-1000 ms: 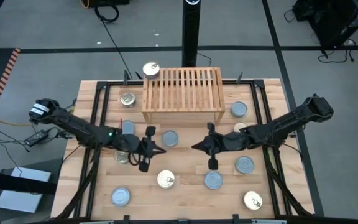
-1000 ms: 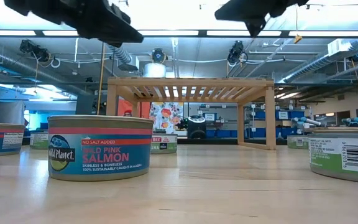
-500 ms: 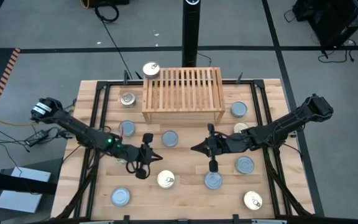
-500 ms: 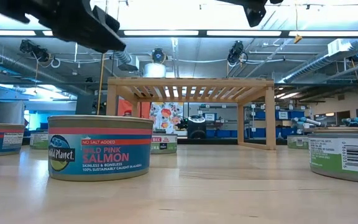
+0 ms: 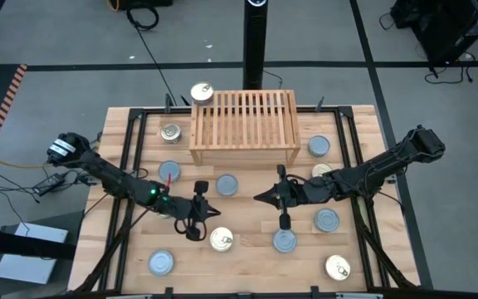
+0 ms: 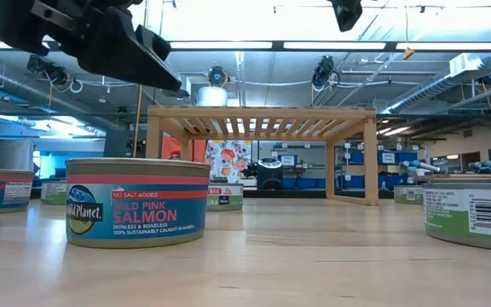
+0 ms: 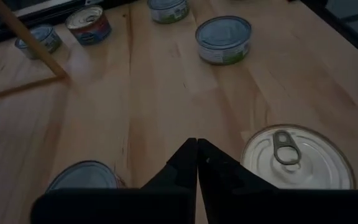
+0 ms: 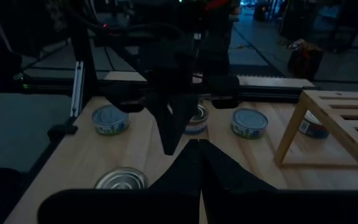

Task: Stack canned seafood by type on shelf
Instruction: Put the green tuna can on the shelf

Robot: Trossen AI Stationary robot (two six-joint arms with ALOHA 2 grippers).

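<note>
Shelf [image 5: 244, 124] at the desk's [image 5: 247, 257] far edge, one tin [image 5: 202, 92] on its corner; other tins [image 5: 221, 240] scattered before it; left hand [image 5: 214, 213] and right hand [image 5: 258, 198] apart, empty

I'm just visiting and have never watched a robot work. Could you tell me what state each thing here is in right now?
left gripper: shut, empty, above the table beside a gold-lidded tin.
right gripper: shut, empty, in front of the shelf.
shelf: upright at the table's far side, one tin at its left rear corner.
salmon tin: upright, sealed, on the table.
gold-lidded tin: upright, pull tab flat, unopened.
</note>
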